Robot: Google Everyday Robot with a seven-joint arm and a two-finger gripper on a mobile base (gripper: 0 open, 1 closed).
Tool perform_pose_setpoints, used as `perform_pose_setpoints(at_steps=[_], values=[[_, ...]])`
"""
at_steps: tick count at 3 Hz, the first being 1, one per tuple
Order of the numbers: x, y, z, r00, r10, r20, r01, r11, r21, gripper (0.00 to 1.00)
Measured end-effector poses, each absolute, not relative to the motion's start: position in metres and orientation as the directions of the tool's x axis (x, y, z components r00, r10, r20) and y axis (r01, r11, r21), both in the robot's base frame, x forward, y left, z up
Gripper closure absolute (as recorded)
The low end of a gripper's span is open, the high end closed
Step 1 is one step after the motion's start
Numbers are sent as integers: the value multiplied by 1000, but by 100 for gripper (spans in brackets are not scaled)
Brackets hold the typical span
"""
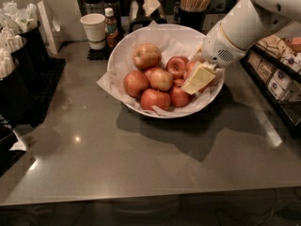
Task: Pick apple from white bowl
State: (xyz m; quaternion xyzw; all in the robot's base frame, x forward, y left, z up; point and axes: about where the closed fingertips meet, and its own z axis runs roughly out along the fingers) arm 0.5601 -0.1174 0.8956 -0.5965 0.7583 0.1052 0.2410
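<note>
The white bowl [121, 51] stands at the back middle of the grey counter, lined with crinkled white paper and holding several apples. My gripper [198, 78] reaches in from the right, low over the bowl's right side. It lies against a reddish-orange apple [190, 68] that is mostly hidden behind it. A yellowish-tan apple [146, 55] sits at the back of the pile. Other red apples, such as one at the left [136, 83], lie to the gripper's left.
A paper cup [94, 29] and a small sauce bottle [111, 27] stand behind the bowl at the left. A cup of stir sticks [194, 6] is behind it. A black holder with napkins and lids [19, 65] is at the left, and racks of packets [277, 74] at the right.
</note>
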Motion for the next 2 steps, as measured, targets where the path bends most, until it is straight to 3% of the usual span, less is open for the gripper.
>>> perform_pose_setpoints(at_steps=[2], values=[[527, -89, 984, 120, -705, -699, -980, 27, -196, 100]])
